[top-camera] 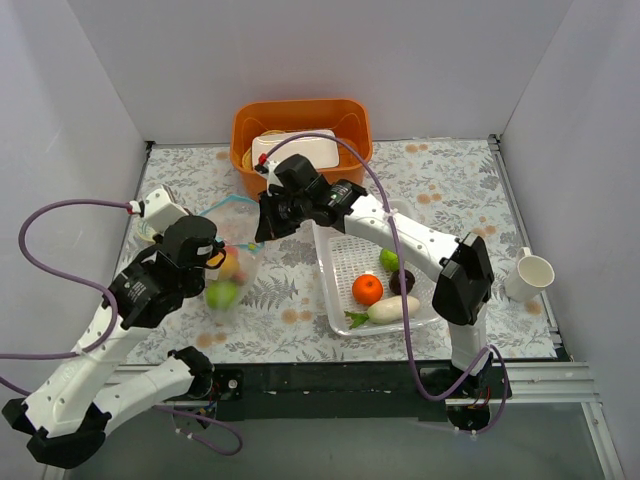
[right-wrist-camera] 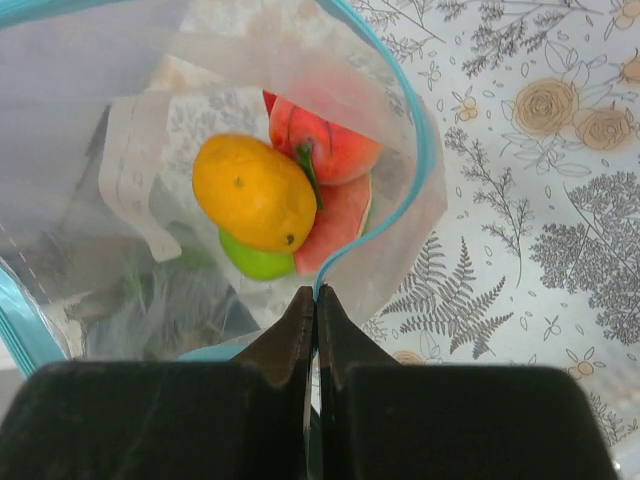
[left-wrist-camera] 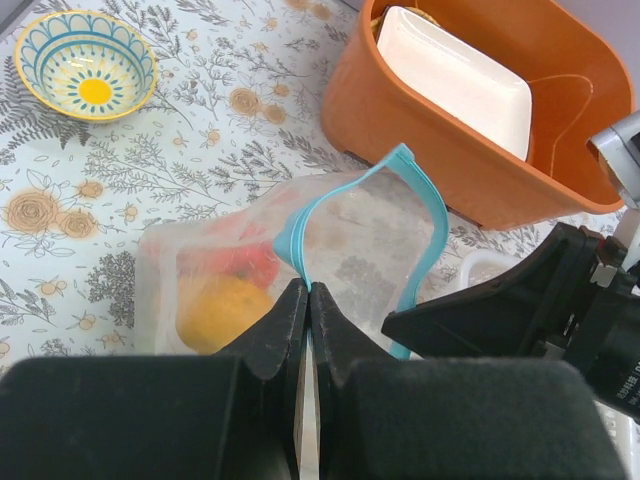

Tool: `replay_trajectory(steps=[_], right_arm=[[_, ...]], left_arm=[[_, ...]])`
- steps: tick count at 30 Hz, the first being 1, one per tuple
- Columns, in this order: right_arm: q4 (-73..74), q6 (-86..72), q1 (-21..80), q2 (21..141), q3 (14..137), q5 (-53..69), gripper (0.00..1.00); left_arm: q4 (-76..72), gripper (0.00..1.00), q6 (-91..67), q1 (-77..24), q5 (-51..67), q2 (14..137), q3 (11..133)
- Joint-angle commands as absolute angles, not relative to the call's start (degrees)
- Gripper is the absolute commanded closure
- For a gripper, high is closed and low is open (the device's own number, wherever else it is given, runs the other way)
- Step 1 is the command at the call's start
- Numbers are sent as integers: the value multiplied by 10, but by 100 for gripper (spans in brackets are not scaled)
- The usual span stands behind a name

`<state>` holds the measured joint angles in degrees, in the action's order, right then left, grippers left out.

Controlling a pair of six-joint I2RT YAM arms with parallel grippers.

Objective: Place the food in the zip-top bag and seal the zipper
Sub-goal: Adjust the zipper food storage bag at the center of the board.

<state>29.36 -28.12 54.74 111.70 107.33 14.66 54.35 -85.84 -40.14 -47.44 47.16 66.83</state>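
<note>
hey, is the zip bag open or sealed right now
Open. The zipper of the zip-top bag spreads in a wide loop, left gripper and right gripper each pinching one side; the yellow mango shows inside.

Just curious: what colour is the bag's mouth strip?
The strip is blue-teal; left wrist view shows it best.

Left end effector (left-wrist-camera: 308, 290) and right end effector (right-wrist-camera: 316, 293) both clamped tight.

The clear crinkly plastic bag (right-wrist-camera: 120, 80) has a blue-teal zipper strip (right-wrist-camera: 427, 150); a yellow mango (right-wrist-camera: 250, 195), red peach (right-wrist-camera: 335, 140) and green apple (right-wrist-camera: 255, 262) show inside. The white worktop cloth (right-wrist-camera: 540, 200) bears grey ferns and tan roses.
</note>
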Motion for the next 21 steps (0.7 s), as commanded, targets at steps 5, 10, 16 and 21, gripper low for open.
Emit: replay_trajectory(steps=[5,10,16,21], right_arm=[[265,-290,548,1095,1046,175,95],[249,-300,548,1088,1016,161,95],[235,-310,548,1060,947,121,95],[223,-316,548,1049,927,113,95]], left_arm=[[523,100,-831,-401,-478,486,661],[498,100,-786,-373,-365,559,661],[419,100,-743,-254,-166,555,629],[405,100,-715,-191,-103,568,642]])
